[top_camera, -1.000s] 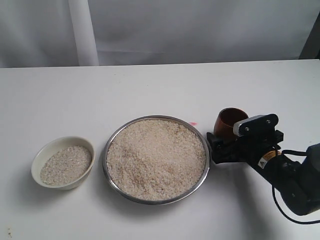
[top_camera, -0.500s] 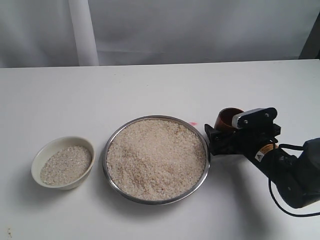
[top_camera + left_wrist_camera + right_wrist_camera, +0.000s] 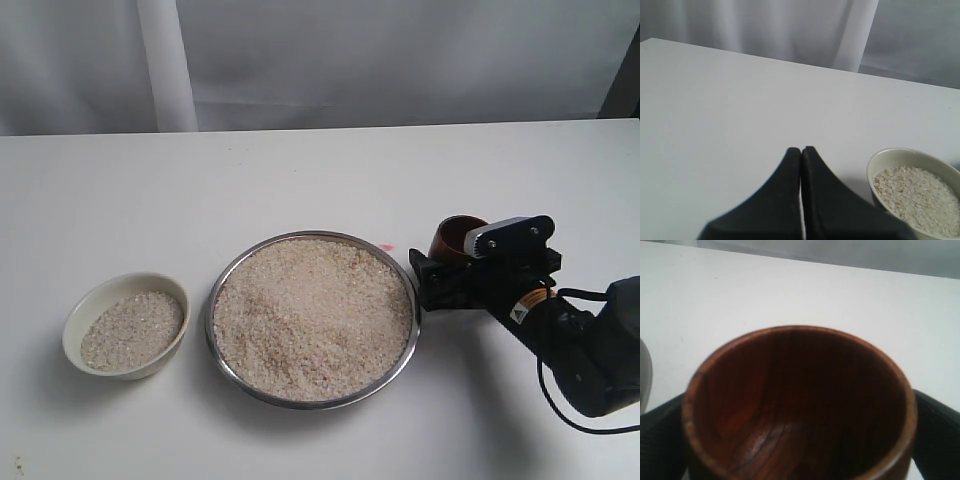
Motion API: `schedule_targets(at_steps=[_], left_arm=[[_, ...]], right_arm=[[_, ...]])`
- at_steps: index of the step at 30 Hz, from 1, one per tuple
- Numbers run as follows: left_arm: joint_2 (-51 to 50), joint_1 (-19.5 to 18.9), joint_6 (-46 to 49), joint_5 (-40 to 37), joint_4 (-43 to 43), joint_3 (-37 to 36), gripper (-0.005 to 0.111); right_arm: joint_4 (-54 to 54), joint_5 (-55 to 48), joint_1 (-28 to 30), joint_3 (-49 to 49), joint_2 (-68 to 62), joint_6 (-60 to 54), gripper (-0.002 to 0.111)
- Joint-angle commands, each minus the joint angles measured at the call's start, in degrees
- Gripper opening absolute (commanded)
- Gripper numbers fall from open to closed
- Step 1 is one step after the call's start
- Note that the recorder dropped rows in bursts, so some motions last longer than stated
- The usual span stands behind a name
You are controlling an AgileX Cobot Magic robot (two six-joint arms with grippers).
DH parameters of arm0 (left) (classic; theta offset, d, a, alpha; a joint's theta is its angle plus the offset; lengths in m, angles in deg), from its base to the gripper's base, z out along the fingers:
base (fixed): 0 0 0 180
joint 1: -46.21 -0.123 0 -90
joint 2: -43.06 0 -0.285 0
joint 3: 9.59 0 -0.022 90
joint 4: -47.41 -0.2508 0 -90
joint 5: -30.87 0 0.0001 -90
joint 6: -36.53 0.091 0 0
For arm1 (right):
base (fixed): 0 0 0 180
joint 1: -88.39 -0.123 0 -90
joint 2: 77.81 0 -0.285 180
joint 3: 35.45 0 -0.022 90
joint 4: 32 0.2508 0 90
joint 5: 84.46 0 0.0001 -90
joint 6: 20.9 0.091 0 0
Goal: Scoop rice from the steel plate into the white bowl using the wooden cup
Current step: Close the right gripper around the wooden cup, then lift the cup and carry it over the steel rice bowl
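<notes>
The wooden cup stands upright and empty on the table just right of the steel plate, which is heaped with rice. My right gripper is wide open round the cup, with a black finger on each side. In the right wrist view the cup fills the frame, its dark inside bare. The white bowl sits left of the plate and holds some rice. My left gripper is shut on nothing, hanging above the table beside the white bowl; the exterior view does not show it.
A white table carries everything, with a pale curtain behind it. A small pink mark lies by the plate's far rim. The right arm's body reaches in from the right edge.
My right gripper has barely moved, and its fingers still sit round the wooden cup. The cup, plate and bowl have stayed put.
</notes>
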Motion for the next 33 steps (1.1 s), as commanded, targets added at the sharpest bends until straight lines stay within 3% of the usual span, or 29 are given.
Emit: schedule_targets(at_steps=[1,4,10,16,20,26,28,29,33], left_arm=[[0.13,0.27,-0.1,0.36,0.33,0.2,0.0],[0.13,0.27,-0.1,0.36,0.33,0.2,0.0],[0.13,0.27,-0.1,0.36,0.33,0.2,0.0],[0.13,0.27,-0.1,0.36,0.33,0.2,0.0],[0.13,0.27,-0.1,0.36,0.33,0.2,0.0],[0.13,0.27,-0.1,0.36,0.33,0.2,0.0],[0.13,0.27,-0.1,0.36,0.33,0.2,0.0],[0.13,0.27,-0.1,0.36,0.33,0.2,0.0],[0.13,0.27,-0.1,0.36,0.33,0.2,0.0]], right_arm=[[-0.35,0.7,-0.12,-0.11,0.0,0.15,0.087],[-0.79,0.7,-0.12,-0.11,0.0,0.15,0.073],[-3.07,0.7,-0.12,-0.11,0.0,0.15,0.032],[-3.64,0.7,-0.12,-0.11,0.0,0.15,0.001],[-3.64,0.7,-0.01,-0.11,0.69,-0.94,0.0],[-4.04,-21.4,-0.01,-0.11,16.23,-7.13,0.0],[-4.04,-33.93,-0.01,-2.0,24.16,-9.81,0.0],[-4.77,-45.22,-0.13,-4.95,29.39,-11.7,0.0],[-19.58,-75.2,-3.43,-15.61,39.37,-12.0,0.0]])
